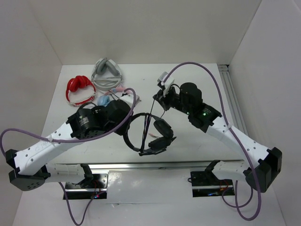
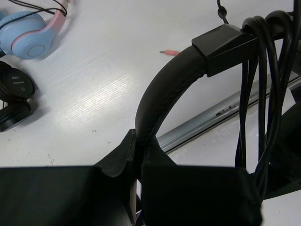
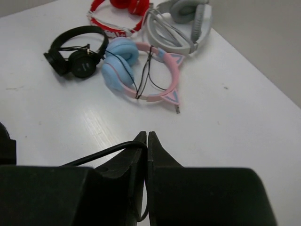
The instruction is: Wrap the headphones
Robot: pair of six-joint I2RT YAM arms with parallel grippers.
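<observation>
Left claw (image 2: 138, 146) is clenched on the band (image 2: 160, 94) of the headphones (image 1: 153, 134), holding them over the middle of the worktop (image 1: 202, 75). Right claw (image 3: 146, 136) is grasping the thin cable (image 3: 101, 154), jaws all but touching. Several loops (image 2: 263, 61) hang over the band. My worry is that the pinch looks slight: if the cable slides out, those loops go slack and drop off. If I pull too hard instead, the band may twist in the left claw.

red pair (image 1: 80, 83), grey pair (image 3: 200, 21), pink-and-blue pair (image 3: 120, 68) and small black pair (image 3: 82, 63) cluster on the table (image 3: 225, 122).
</observation>
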